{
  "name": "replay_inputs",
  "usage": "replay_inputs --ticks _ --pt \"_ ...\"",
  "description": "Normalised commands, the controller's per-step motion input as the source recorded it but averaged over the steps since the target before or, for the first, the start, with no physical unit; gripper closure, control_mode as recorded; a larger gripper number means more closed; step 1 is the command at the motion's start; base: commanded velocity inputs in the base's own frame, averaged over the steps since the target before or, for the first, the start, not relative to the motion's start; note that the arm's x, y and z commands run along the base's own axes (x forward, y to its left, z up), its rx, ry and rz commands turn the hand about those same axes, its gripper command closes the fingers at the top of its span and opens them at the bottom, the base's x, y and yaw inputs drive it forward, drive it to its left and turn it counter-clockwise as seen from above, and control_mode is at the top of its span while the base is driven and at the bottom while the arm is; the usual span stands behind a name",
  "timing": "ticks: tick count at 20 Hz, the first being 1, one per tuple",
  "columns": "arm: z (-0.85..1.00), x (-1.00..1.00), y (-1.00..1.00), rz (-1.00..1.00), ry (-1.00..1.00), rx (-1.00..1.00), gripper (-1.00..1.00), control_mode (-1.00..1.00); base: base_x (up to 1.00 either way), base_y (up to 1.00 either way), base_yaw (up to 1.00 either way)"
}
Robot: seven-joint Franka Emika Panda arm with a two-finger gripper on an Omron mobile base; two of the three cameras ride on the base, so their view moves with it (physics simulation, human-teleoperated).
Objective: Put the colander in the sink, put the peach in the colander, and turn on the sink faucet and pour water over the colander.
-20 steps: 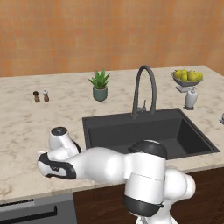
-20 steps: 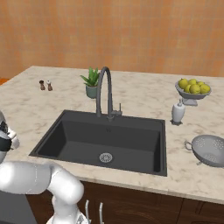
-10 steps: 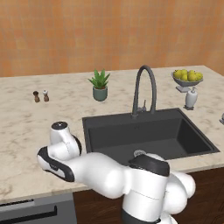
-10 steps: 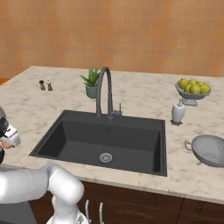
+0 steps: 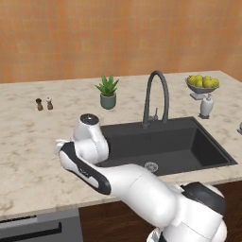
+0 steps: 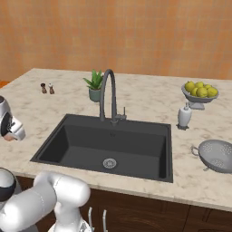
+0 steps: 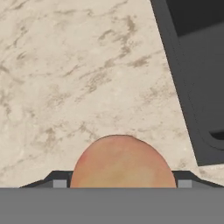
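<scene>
The peach [image 7: 122,162], orange-pink and round, sits between the dark fingertips [image 7: 59,181] of my gripper [image 7: 122,184], which is shut on it above the marble counter left of the sink [image 7: 197,87]. My hand [image 5: 64,149] hovers over that counter beside the sink's left rim, also seen as the hand [image 6: 11,129] at the left edge. The silver colander [image 6: 218,154] rests on the counter right of the dark sink [image 6: 136,142]. The sink faucet [image 5: 156,94] arches over the empty basin [image 5: 189,146]; no water runs.
A potted plant [image 5: 108,92], two small shakers [image 5: 44,104], a soap dispenser [image 6: 184,116] and a pedestal bowl of yellow-green fruit [image 6: 200,92] stand along the back of the counter. Open marble counter [image 5: 28,156] stretches left of the sink.
The jaws have closed in on the peach. The hand has risen from the counter and shifted a little toward the sink.
</scene>
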Motion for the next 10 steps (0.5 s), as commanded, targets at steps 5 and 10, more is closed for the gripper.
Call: replay_inputs --ticks 5,10 --pt "0.79 -0.15 -0.47 0.04 -0.02 0.02 1.00 -1.00 0.00 0.00 0.00" --pt "0.88 -0.22 -0.51 0.06 0.04 -0.01 1.00 -1.00 0.00 0.00 0.00"
